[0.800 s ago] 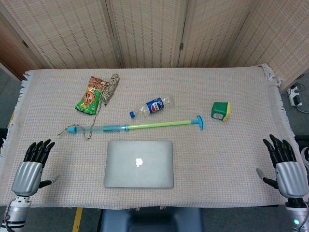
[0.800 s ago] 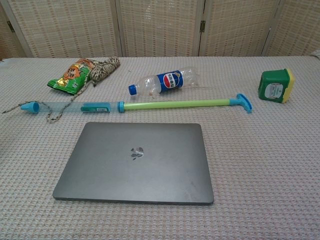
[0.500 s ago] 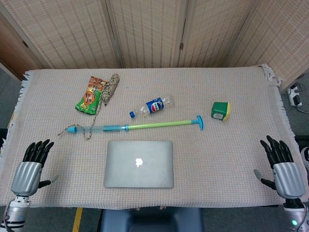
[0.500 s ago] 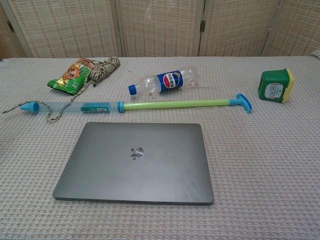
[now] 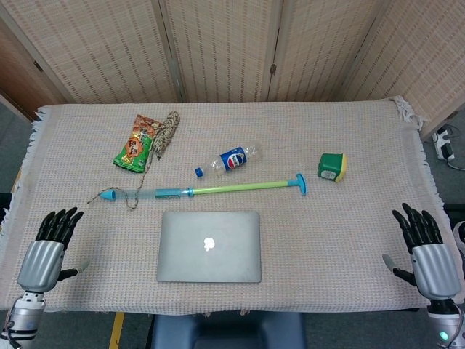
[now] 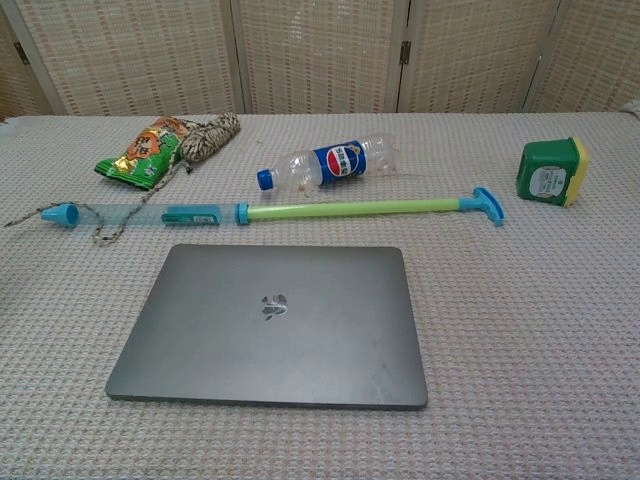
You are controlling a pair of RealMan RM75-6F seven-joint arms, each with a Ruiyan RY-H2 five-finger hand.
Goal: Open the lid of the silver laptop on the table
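We see the silver laptop (image 5: 209, 246) lying closed at the lower centre of the frame, while our left hand (image 5: 46, 251) at lower left and right hand (image 5: 427, 251) at lower right rest with fingers spread, holding nothing.

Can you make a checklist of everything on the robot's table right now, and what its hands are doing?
Surface: table covered by a beige woven cloth.
Job's things: silver laptop, lid closed, untouched.
Clutter: long green and blue pump, plastic bottle, snack bag, ball of twine, green container.
Hands: left hand and right hand open, at the table's near corners, holding nothing.
Cables: power strip on the floor.
Surroundings: woven folding screens.
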